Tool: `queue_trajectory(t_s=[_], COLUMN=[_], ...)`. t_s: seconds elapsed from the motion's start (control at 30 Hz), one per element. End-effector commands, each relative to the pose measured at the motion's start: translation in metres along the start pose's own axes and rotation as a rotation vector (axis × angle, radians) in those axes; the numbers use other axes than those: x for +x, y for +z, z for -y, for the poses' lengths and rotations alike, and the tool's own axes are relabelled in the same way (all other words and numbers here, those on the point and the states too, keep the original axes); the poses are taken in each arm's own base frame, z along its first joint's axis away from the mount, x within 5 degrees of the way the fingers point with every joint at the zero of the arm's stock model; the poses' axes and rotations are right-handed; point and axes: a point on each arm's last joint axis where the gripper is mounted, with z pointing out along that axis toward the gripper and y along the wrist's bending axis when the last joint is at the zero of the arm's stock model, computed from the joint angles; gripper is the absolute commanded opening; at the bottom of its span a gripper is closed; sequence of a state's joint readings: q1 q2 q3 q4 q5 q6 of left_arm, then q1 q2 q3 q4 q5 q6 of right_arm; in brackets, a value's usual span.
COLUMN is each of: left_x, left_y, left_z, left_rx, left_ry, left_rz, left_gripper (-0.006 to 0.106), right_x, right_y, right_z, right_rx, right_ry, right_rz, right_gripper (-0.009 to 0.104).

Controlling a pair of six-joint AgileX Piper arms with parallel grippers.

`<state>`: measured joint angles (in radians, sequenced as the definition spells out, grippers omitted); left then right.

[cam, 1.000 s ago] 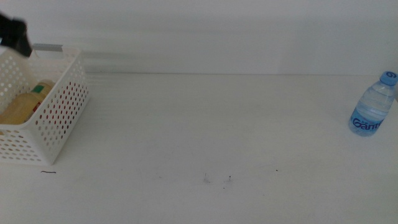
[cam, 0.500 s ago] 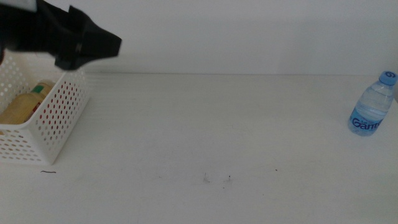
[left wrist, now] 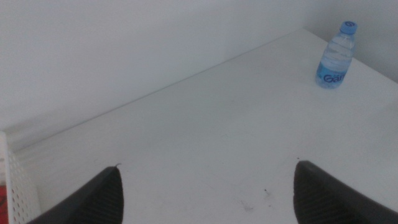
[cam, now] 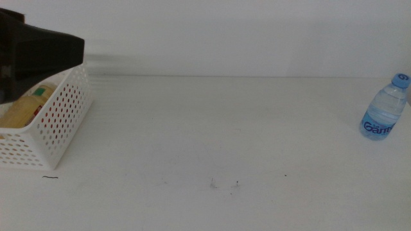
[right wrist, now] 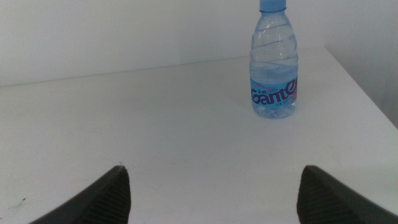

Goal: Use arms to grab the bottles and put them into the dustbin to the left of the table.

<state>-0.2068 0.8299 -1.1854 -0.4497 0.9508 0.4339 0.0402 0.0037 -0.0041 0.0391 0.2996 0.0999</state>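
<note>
The water bottle (right wrist: 273,59) is standing upright on the counter (cam: 225,128), well apart from the dustbin (cam: 48,125). The right hand (right wrist: 211,186), spread and empty, is facing it, nearer than the left hand (left wrist: 205,186), spread above the dustbin.

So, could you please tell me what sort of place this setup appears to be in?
Probably a robot test bench rather than a home: a plain white tabletop against a bare white wall, holding only a white perforated plastic dustbin and a small clear blue-capped water bottle.
</note>
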Motion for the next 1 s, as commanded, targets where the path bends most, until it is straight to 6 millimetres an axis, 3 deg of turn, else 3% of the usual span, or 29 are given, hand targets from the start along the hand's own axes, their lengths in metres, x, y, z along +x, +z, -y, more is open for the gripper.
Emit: queue_trajectory(t_s=[0.0,0.73,0.97], left_x=[0.003,-0.003,-0.003], left_y=[-0.004,-0.005,-0.005], left_z=[0.002,0.0,0.0], left_rx=[0.0,-0.022,-0.022], left_ry=[-0.022,-0.026,-0.026], left_rz=[-0.001,0.065,0.065], left_gripper=[0.094,0.094,0.094], right_x=[0.0,0.0,-0.012], right_y=[0.0,0.0,-0.001], right_z=[0.0,0.0,0.001], right_rx=[0.005,0.005,0.016], right_ry=[-0.005,-0.005,-0.117], right_rz=[0.009,0.009,0.146], right_gripper=[0.069,0.069,0.069])
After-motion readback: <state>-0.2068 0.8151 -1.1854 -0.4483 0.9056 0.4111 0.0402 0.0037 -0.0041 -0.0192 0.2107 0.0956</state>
